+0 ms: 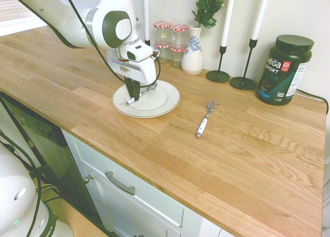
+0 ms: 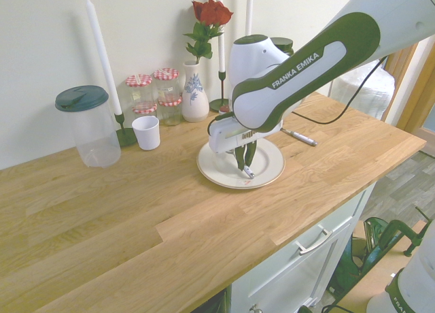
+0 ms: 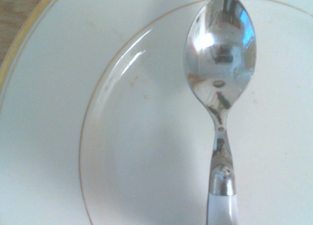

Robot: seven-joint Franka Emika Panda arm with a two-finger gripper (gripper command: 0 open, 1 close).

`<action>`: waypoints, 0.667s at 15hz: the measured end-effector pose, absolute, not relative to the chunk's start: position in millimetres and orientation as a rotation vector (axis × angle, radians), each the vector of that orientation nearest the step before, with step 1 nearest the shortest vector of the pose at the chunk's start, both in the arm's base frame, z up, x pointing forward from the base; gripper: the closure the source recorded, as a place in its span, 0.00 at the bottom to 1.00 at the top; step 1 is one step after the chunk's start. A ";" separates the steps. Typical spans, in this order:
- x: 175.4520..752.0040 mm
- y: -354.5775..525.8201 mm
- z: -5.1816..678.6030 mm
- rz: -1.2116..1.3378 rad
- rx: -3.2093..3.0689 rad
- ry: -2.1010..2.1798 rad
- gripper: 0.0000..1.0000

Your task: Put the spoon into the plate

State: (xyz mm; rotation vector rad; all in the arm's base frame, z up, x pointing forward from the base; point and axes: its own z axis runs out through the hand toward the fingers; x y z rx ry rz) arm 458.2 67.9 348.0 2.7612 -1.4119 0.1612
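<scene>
The cream-white plate [image 1: 164, 100] [image 2: 270, 165] sits on the wooden counter near the back wall. My gripper [image 1: 131, 94] [image 2: 243, 162] points down over the plate, shut on the white handle of the spoon [image 1: 129, 101] [image 2: 249, 171]. The wrist view shows the spoon's shiny bowl [image 3: 220, 54] over the plate's inner well [image 3: 122, 151]. The spoon is very low over the plate, and I cannot tell whether it touches.
A white-handled fork [image 1: 204, 120] [image 2: 299, 137] lies on the counter beside the plate. Along the wall stand a vase with a rose [image 1: 193, 54], red-lidded jars [image 1: 170, 41], candle holders [image 1: 242, 82], a dark tub [image 1: 284, 69], a white cup [image 2: 146, 132] and a lidded jug [image 2: 88, 126].
</scene>
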 end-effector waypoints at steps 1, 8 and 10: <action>458.2 67.9 347.2 0.159 2.760 -1.413 0.00; 458.1 73.1 345.4 0.155 2.763 -1.404 0.00; 460.4 74.9 349.1 0.167 2.767 -1.404 0.00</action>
